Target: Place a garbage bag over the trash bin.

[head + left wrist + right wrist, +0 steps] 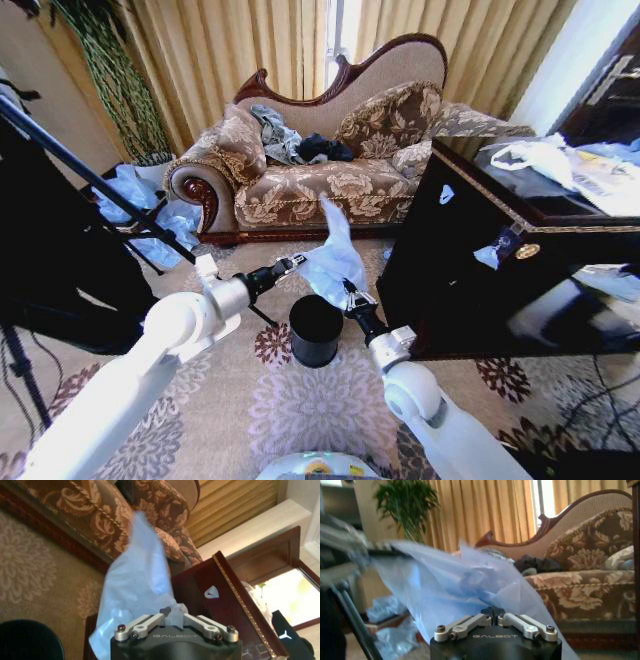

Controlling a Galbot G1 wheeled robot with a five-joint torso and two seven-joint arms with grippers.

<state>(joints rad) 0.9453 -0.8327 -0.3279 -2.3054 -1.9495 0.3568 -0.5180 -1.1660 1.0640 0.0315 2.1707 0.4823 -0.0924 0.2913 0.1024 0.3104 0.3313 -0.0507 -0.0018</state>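
The garbage bag (pixel 335 262) is held up in the air between both grippers, just above and behind the trash bin (pixel 316 329). The bin stands upright on the patterned carpet (pixel 310 410), in front of the sofa (pixel 320 150) and beside the dark cabinet (pixel 500 270). One side of the bag is pinched by the left gripper (pixel 296 262), with its jaws closed on the plastic. The other side is pinched by the right gripper (pixel 349 293), also clamped on it. The bag is not yet over the bin. It looks like the step of opening the bag is in hand. Next, the mouth must be pulled wide and lowered over the round rim.
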